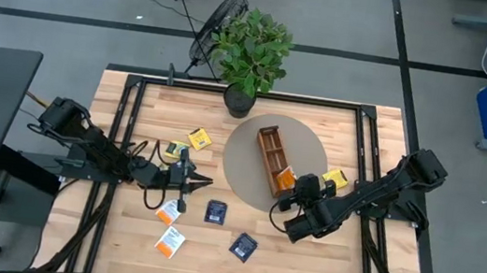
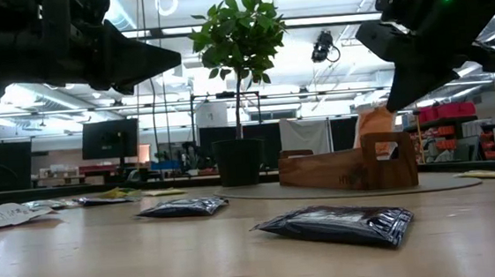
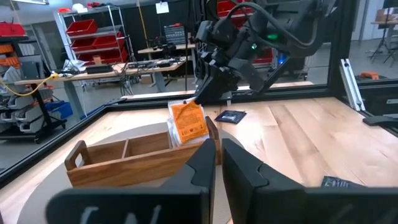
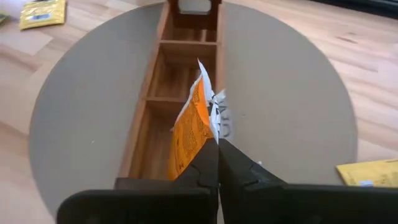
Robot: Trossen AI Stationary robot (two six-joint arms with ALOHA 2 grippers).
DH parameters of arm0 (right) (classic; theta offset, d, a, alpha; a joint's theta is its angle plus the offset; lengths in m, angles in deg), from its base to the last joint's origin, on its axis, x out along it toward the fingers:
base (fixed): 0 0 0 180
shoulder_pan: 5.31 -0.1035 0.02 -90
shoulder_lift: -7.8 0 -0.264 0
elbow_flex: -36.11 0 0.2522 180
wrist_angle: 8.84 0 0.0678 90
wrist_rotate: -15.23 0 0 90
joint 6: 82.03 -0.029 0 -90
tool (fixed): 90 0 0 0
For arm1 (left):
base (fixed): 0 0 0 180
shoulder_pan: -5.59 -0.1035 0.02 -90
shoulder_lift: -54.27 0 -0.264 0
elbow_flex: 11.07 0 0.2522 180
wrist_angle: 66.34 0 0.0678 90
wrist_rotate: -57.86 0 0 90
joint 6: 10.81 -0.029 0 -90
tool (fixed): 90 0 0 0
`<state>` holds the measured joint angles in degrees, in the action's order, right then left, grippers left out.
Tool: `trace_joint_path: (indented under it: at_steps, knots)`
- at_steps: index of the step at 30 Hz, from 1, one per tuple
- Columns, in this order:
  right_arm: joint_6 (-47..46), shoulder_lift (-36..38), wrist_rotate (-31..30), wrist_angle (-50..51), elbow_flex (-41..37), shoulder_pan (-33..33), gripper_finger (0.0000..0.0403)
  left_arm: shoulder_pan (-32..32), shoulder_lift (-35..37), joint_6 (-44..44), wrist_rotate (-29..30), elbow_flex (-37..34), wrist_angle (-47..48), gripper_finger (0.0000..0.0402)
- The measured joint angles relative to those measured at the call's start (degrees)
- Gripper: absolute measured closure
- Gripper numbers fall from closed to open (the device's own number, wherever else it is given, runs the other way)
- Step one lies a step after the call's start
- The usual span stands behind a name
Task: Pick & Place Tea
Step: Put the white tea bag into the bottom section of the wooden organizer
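An orange-and-white tea sachet [image 4: 194,127] stands upright in the near end compartment of the brown wooden tray [image 1: 270,151], which lies on a round grey mat. My right gripper [image 1: 289,193] is shut on it from above. My left gripper [image 1: 203,184] hovers shut over the table left of the mat, touching nothing. Loose sachets lie flat on the wood: yellow ones [image 1: 199,138] [image 1: 172,153] [image 1: 335,179], orange-and-white ones [image 1: 169,210] [image 1: 171,240], and navy ones [image 1: 216,211] [image 1: 243,246]. My right gripper pinches the orange-and-white sachet by its upper edge [image 4: 210,132] between the two fingers. The fingers slant down at it from above and from the table's near-right side. The sachet hangs below them, nearly upright, its lower end [image 3: 186,134] inside the tray's end compartment.
A potted plant [image 1: 253,53] stands at the table's far edge behind the mat. Black frame rails [image 1: 125,102] run along the table's sides. The tray's other compartments [image 4: 186,59] show bare wood. A navy sachet [image 2: 336,224] lies close to the low camera.
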<state>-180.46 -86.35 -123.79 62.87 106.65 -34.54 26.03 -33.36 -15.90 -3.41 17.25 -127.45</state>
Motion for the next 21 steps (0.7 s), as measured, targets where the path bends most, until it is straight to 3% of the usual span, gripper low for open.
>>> trace_joint_path:
  at_steps: [11,21]
  knots:
    - [4.8,0.0,2.9,-3.0,0.0,0.0,0.0374,0.0,0.0,0.0,0.0,0.0,-0.1,0.0369]
    - [8.8,0.0,0.7,-3.5,0.0,0.0,0.0268,0.0,0.0,0.8,0.0,0.0,0.1,0.0369]
